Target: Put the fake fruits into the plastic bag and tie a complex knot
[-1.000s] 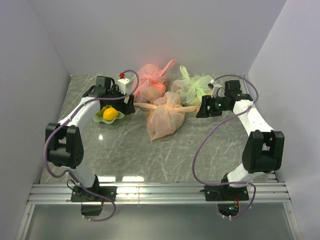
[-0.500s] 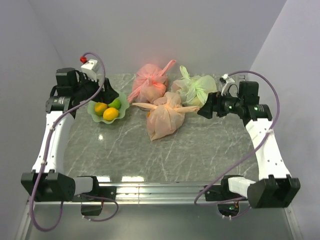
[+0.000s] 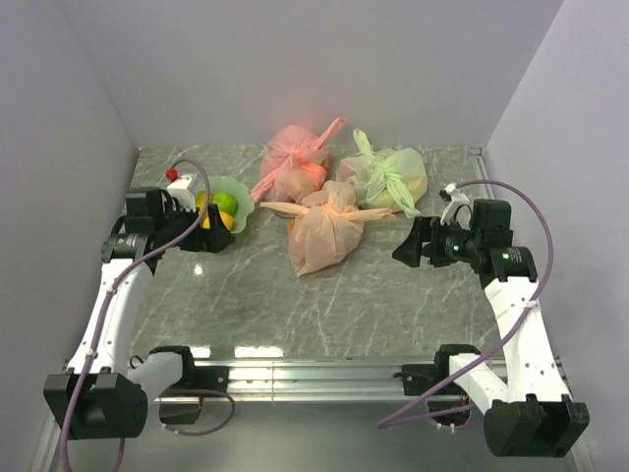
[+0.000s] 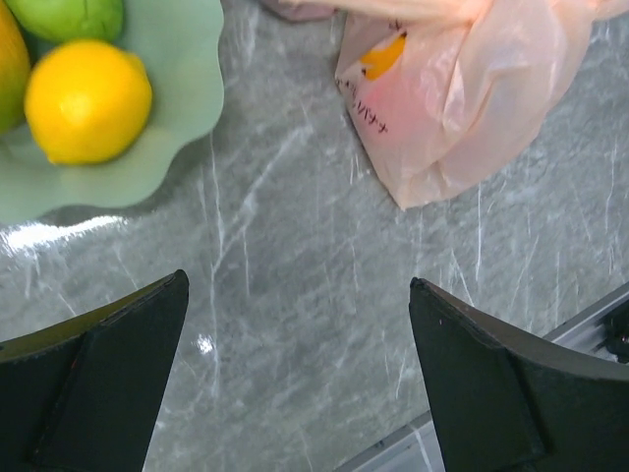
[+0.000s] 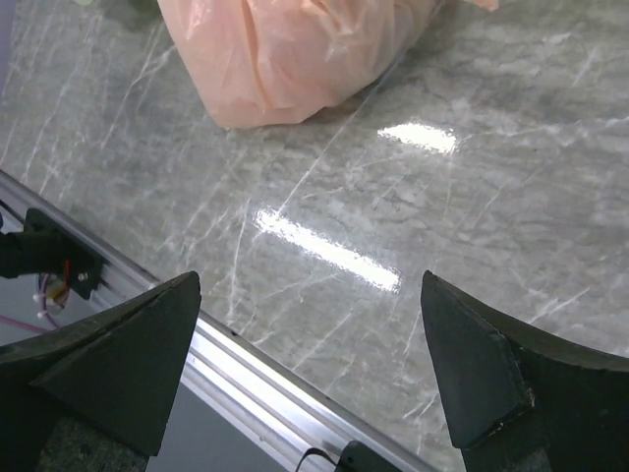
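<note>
The plastic bag (image 3: 322, 236), pale orange, lies tied in the middle of the table. Its knot (image 3: 332, 203) is a bunched bow with two ends sticking out sideways. An orange fruit (image 4: 381, 55) shows through the bag (image 4: 472, 88) in the left wrist view. Three loose fake fruits lie in a dish: a yellow one (image 4: 88, 100), a green one (image 4: 69, 15) and an orange one at the frame edge (image 4: 8, 59). My left gripper (image 3: 201, 239) (image 4: 300, 295) is open and empty beside the dish. My right gripper (image 3: 406, 247) (image 5: 310, 295) is open and empty right of the bag (image 5: 295, 49).
The pale green scalloped dish (image 3: 241, 187) (image 4: 167, 118) stands at the left. A tied pink-red bag (image 3: 295, 162) and a tied light green bag (image 3: 388, 175) lie behind the orange bag. An aluminium rail (image 5: 246, 374) runs along the near table edge.
Both arms have drawn back toward the near edge. The left gripper rose and moved to the near side of the dish. The right gripper moved away from the green bag.
</note>
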